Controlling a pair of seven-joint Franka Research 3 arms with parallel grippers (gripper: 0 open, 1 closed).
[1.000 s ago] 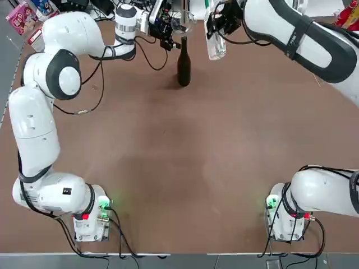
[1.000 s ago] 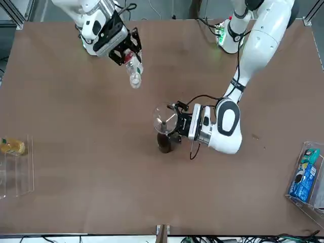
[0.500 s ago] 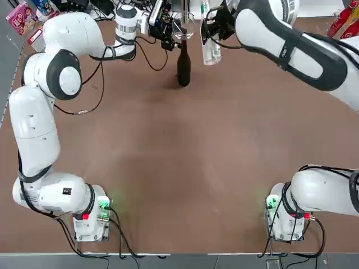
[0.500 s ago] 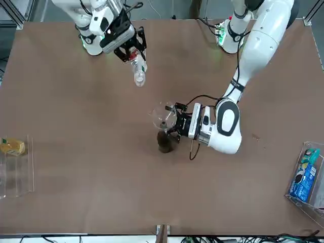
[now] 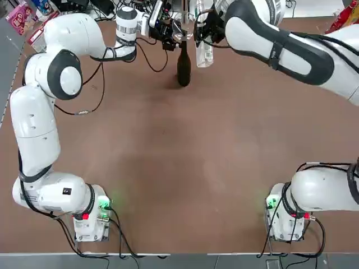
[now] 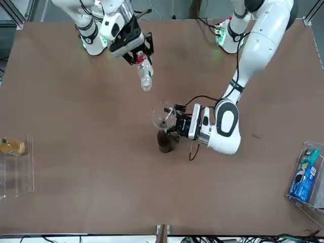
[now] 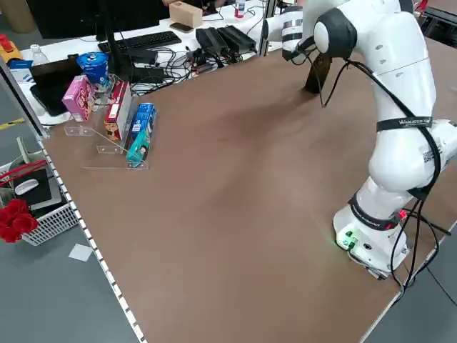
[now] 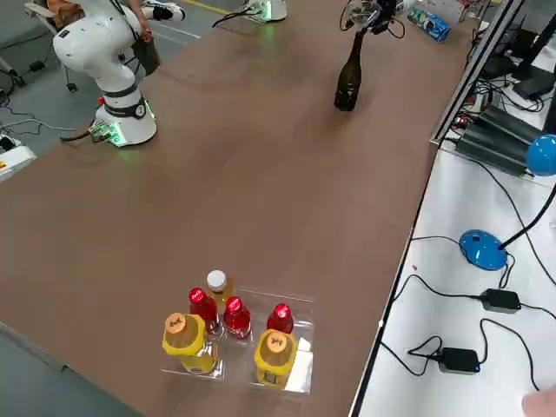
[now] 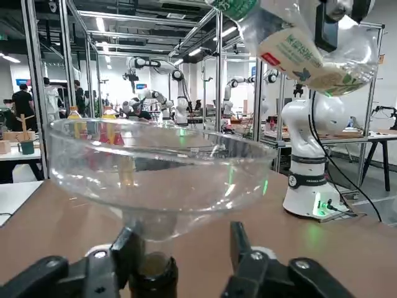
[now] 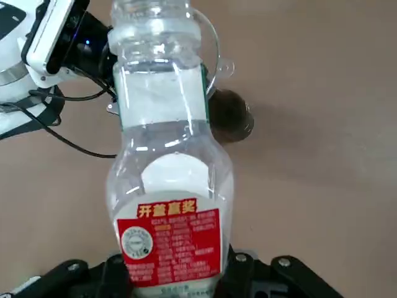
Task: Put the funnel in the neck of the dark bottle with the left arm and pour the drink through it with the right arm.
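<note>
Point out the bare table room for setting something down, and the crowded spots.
Bare: the wide table stretch between the two arm bases and the dark bottle. Crowded: around its neck, with funnel, left gripper, and right gripper holding the drink.

The top view looks straight down, arm bases at the near edge of the table point(image 5: 185, 168). The front view faces them from the far edge. Both side views look diagonally from raised corners. Wrist views sit close behind the fingers. All share the dark bottle point(image 5: 183, 64).
</note>
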